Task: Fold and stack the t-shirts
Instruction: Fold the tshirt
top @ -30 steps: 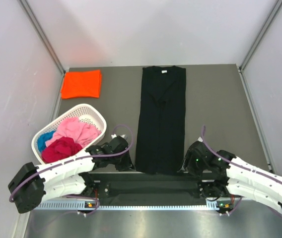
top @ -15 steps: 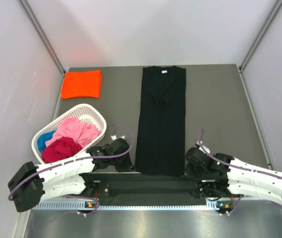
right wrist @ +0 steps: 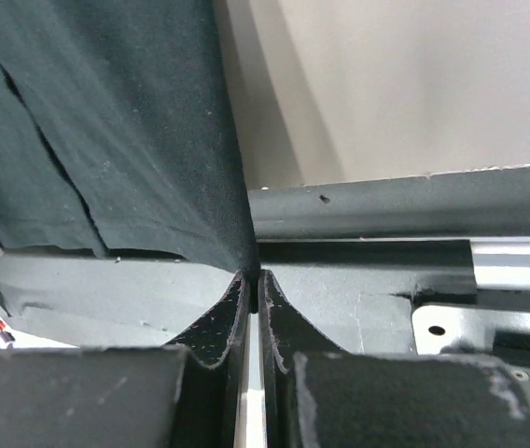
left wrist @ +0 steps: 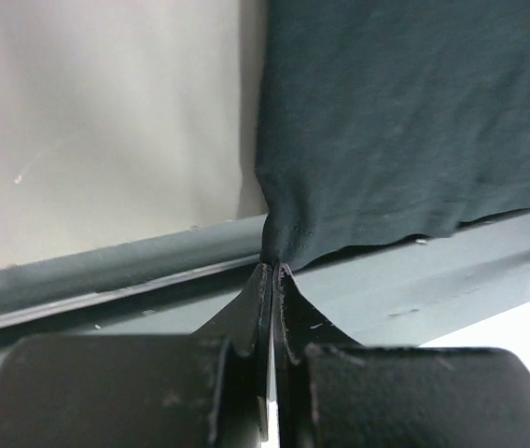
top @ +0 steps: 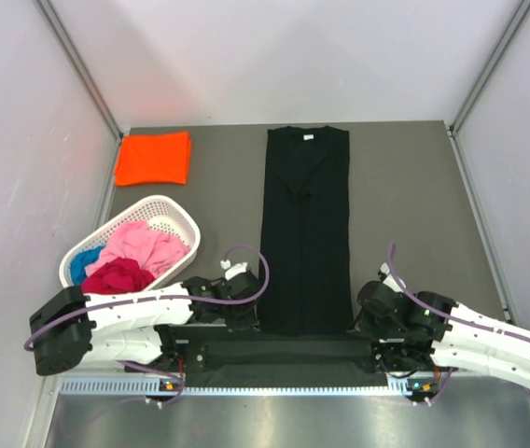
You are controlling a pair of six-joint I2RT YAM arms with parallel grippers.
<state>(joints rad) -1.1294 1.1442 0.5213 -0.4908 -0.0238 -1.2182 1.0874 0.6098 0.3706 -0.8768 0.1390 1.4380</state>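
Pinching: my left gripper (left wrist: pixel 272 269) and right gripper (right wrist: pixel 251 275) clamp the black t-shirt (top: pixel 304 233) hem.
Risk: thin bites slipping, skewing fold.

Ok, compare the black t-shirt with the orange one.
The black t-shirt lies as a long narrow strip at centre; the orange t-shirt is a compact folded rectangle at far left. The left and right jaws pinch the black one's near corners; nothing touches the orange one. Both lie flat.

Black t-shirt (top: pixel 304 229) flat (sleeves seemingly folded in), orange t-shirt (top: pixel 153 158) folded, far-left
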